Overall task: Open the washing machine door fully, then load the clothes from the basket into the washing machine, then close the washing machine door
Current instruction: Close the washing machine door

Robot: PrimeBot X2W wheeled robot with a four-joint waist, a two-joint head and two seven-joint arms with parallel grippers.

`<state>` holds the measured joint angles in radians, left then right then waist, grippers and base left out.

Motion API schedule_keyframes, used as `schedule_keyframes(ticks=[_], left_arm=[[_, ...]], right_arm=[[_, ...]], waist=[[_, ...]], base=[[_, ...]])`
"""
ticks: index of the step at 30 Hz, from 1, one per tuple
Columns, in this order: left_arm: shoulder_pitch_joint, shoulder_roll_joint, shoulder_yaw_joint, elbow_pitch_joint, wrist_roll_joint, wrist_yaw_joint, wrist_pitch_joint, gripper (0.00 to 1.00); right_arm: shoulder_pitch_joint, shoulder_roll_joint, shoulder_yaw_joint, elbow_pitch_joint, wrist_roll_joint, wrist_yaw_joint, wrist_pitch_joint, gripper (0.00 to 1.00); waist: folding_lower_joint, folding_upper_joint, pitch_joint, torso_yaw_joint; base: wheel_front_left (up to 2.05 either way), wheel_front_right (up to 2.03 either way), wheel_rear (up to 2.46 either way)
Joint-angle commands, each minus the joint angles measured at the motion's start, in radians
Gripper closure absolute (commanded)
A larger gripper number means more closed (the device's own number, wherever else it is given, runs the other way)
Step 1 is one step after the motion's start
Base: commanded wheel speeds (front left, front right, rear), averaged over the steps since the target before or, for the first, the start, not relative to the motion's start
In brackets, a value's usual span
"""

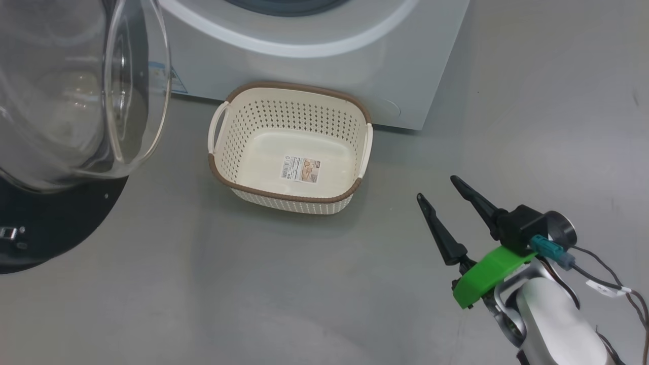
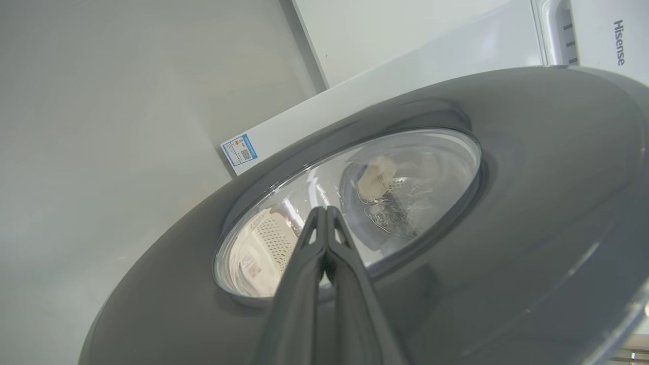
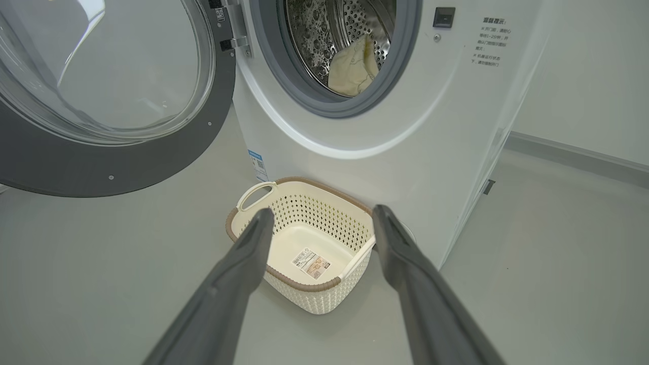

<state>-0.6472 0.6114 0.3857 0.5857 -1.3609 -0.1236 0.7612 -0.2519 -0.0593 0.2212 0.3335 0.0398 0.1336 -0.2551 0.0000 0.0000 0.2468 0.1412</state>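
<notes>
Where lettered on the washing machine (image 2: pixel 598 30), read "Hisense"; noted a blue front label (image 2: pixel 239 150). Found the washing machine door (image 3: pixel 127 167) swung open, clothes (image 3: pixel 352 68) in the drum (image 3: pixel 314 30), the basket (image 3: pixel 324 296) on the floor (image 3: pixel 101 279) just before the machine, sticker (image 3: pixel 310 263) on its bottom. Saw left fingers (image 2: pixel 315 246) clenched together, right fingers (image 3: pixel 238 263) released wide.

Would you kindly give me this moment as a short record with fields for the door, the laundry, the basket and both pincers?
washing machine door: swung wide open
clothes: lying in the drum of the washing machine
basket: on the floor before the machine, no clothes inside, label on its bottom
left pincer: shut, pointing at the door's outer face
right pincer: open, holding nothing, right of the basket
</notes>
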Motion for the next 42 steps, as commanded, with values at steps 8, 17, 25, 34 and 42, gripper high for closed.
schedule_keyframes(ticks=[8, 17, 25, 34, 42], left_arm=[[0.046, -0.007, 0.011, -0.142, -0.039, 0.006, 0.039, 1.0], [0.085, -0.08, -0.003, -0.276, -0.06, 0.039, 0.046, 1.0], [0.11, -0.149, -0.023, -0.36, -0.081, 0.076, 0.049, 1.0], [0.123, -0.226, -0.05, -0.42, -0.103, 0.087, 0.044, 1.0], [0.123, -0.318, -0.092, -0.43, -0.115, 0.081, 0.023, 1.0]], right_arm=[[0.009, 0.009, 0.025, -0.024, 0.019, -0.003, -0.007, 0.0], [0.009, 0.009, 0.02, -0.031, 0.035, -0.003, -0.007, 0.0], [0.015, 0.009, 0.011, -0.032, 0.048, -0.003, -0.007, 0.0], [0.016, 0.009, 0.012, -0.037, 0.064, -0.003, -0.007, 0.0], [0.022, 0.009, 0.006, -0.036, 0.07, -0.003, -0.007, 0.0]], waist=[[0.0, 0.0, -0.024, -0.009], [0.0, 0.0, -0.035, -0.04], [0.0, 0.0, -0.048, -0.075], [0.0, 0.0, -0.052, -0.122], [0.0, 0.0, -0.057, -0.152]], base=[[0.0, 0.0, 0.0], [0.0, 0.0, 0.0], [0.0, 0.0, 0.0], [0.0, 0.0, 0.0], [0.0, 0.0, 0.0]])
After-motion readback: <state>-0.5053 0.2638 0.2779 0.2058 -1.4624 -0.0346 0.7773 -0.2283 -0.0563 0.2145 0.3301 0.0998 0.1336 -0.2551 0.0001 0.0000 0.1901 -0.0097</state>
